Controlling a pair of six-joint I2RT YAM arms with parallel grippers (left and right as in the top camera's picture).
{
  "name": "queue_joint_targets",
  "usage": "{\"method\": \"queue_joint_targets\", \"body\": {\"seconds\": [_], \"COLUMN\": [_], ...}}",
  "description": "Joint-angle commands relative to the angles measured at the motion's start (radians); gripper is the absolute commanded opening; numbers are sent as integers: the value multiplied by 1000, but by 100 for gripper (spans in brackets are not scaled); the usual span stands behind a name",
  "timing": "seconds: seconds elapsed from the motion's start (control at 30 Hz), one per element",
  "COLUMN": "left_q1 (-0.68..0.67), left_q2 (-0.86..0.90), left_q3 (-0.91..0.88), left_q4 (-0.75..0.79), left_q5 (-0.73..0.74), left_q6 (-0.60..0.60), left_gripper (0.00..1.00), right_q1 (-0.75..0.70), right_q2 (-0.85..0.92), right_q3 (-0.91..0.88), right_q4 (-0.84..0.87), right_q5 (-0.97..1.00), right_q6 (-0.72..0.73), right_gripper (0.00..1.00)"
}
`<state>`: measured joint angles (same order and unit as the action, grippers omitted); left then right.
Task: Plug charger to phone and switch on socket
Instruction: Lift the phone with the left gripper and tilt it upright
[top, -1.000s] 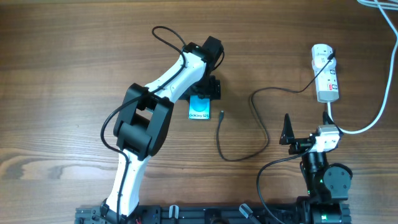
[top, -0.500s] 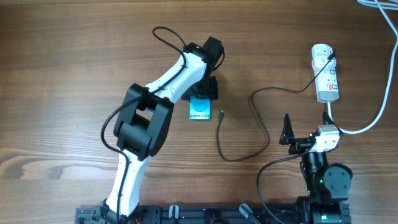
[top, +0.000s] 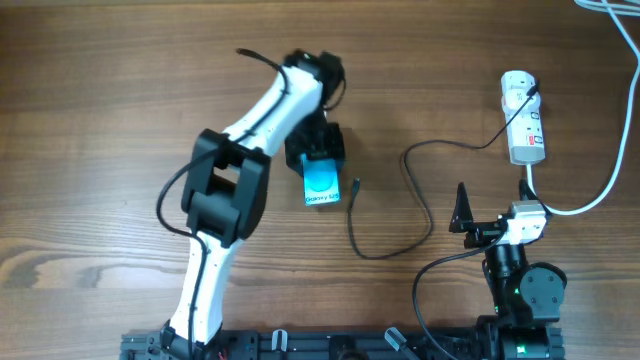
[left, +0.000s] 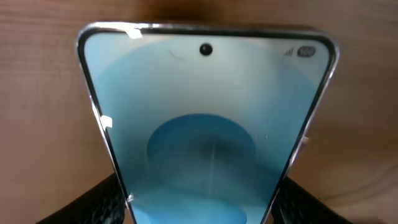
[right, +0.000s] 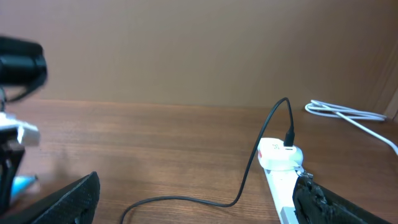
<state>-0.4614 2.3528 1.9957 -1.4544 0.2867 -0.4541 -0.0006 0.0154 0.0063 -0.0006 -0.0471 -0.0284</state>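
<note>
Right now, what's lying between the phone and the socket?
Only the charger: its plug tip lies just right of the phone, and the black cable loops across bare table to the socket. Overhead view shows it.

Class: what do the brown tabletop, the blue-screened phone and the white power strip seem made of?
Brown tabletop: wood or wood-look laminate, matte, streaky grain. Blue-screened phone: glossy glass front, bright glints on its edge. White power strip: likely moulded plastic, smooth, rounded end.
</note>
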Motion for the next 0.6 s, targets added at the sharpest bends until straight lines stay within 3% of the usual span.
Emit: {"method": "queue_joint_targets", "body": {"seconds": [0.0, 0.2, 0.33, 0.57], "left_q1": [64, 133, 186, 252], "left_q2": [-27, -62, -66, -66], "left_q3": [103, 106, 106, 106], "left_q4": [-91, -187, -232, -231], "left_q5": [231, 339, 622, 892], "left_q6": [5, 20, 163, 163], "left_gripper": [66, 63, 63, 63], "right_q1": [3, 3, 3, 3], "right_q2": [-6, -6, -6, -6], "right_q3": [-1, -1, -1, -1], "right_q4": [2, 2, 2, 2], "right_q5": [9, 9, 10, 9], "right_q6": [-10, -9, -9, -10], "right_gripper": [100, 100, 100, 100]}}
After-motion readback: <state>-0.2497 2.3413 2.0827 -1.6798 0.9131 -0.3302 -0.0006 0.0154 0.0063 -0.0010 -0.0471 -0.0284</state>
